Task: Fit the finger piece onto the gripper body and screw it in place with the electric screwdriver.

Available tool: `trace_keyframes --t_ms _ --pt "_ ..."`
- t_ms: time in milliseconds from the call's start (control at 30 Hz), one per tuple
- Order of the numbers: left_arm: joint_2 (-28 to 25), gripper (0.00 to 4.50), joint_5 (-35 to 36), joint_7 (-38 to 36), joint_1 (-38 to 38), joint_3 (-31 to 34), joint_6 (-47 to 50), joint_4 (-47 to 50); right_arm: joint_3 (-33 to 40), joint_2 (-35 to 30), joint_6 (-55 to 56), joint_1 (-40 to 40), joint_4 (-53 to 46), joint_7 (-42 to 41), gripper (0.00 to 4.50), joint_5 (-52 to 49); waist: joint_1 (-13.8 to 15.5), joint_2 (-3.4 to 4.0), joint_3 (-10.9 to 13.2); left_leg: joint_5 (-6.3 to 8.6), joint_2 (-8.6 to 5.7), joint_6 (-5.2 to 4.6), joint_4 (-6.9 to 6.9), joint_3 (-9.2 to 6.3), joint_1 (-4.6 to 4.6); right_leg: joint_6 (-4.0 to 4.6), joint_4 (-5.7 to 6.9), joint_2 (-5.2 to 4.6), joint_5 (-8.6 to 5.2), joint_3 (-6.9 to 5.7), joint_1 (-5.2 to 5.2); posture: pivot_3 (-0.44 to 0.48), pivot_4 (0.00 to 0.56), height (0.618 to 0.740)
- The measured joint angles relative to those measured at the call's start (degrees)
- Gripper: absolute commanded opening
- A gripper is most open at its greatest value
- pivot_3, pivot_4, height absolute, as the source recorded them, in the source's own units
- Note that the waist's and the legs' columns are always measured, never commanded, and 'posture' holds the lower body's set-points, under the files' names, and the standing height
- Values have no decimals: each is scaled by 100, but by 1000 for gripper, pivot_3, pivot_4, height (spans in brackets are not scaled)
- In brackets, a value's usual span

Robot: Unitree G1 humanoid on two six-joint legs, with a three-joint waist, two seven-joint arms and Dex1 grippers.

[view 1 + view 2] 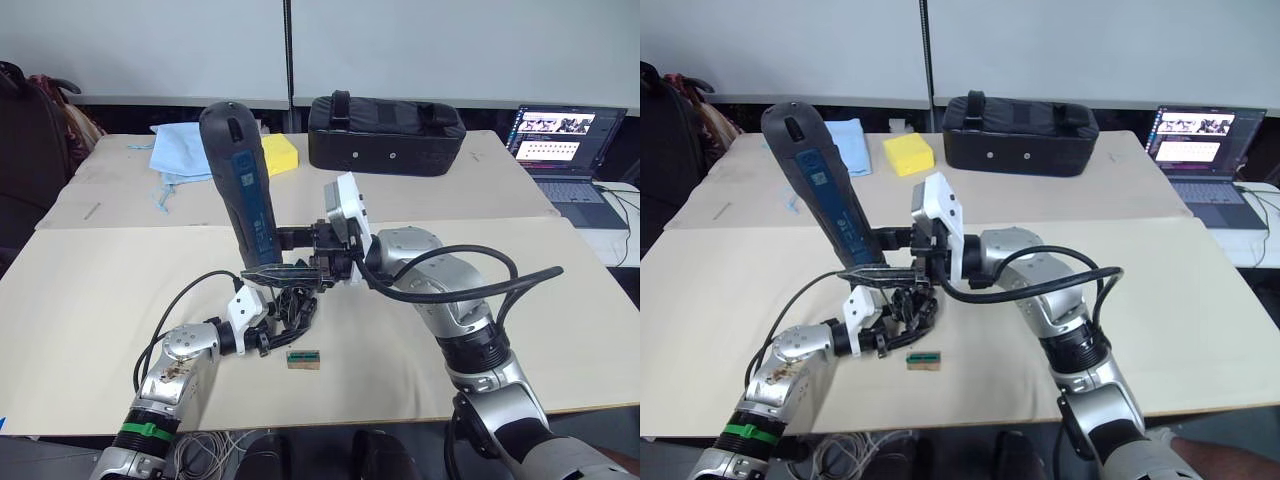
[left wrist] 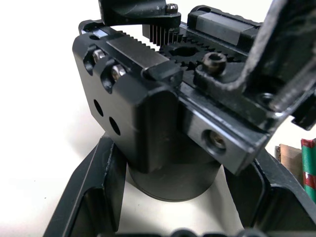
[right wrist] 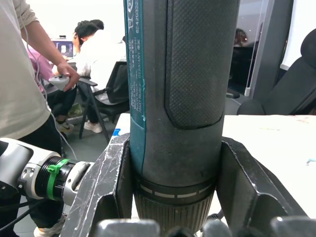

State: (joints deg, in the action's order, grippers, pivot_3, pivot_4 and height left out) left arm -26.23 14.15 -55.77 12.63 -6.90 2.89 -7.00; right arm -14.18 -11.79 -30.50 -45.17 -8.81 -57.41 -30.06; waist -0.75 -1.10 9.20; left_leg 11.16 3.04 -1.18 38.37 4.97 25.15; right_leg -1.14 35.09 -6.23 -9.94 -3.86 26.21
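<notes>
The electric screwdriver [image 1: 243, 185] stands nearly upright over the middle of the table, bit end down. My right gripper [image 1: 264, 268] is shut on its lower barrel, and the right wrist view shows the barrel [image 3: 177, 98] clamped between both fingers. Just under the tip sits the gripper body [image 1: 292, 303], a small black part. My left gripper [image 2: 173, 202] is shut on it, one finger on each side of the round drum [image 2: 173, 180]. Its toothed rack and screw heads [image 2: 111, 71] face up. I cannot tell the finger piece apart from the body.
A small green-topped block [image 1: 303, 358] lies on the table just in front of the left gripper. At the back are a black case [image 1: 385, 133], a yellow sponge [image 1: 278, 155] and a blue cloth [image 1: 180, 150]. A laptop [image 1: 565, 150] is far right. People [image 3: 29, 89] are off past my left arm.
</notes>
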Motion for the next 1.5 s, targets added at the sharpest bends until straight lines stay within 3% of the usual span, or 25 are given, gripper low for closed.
trace_keyframes --t_ms 1500 --pt "2 2319 25 29 -60 0 99 85 -33 -28 -263 -203 151 244 1925 -24 -4 0 0 0 0 0 -2 3 0 -8 0 0 5 -1 0 0 150 740"
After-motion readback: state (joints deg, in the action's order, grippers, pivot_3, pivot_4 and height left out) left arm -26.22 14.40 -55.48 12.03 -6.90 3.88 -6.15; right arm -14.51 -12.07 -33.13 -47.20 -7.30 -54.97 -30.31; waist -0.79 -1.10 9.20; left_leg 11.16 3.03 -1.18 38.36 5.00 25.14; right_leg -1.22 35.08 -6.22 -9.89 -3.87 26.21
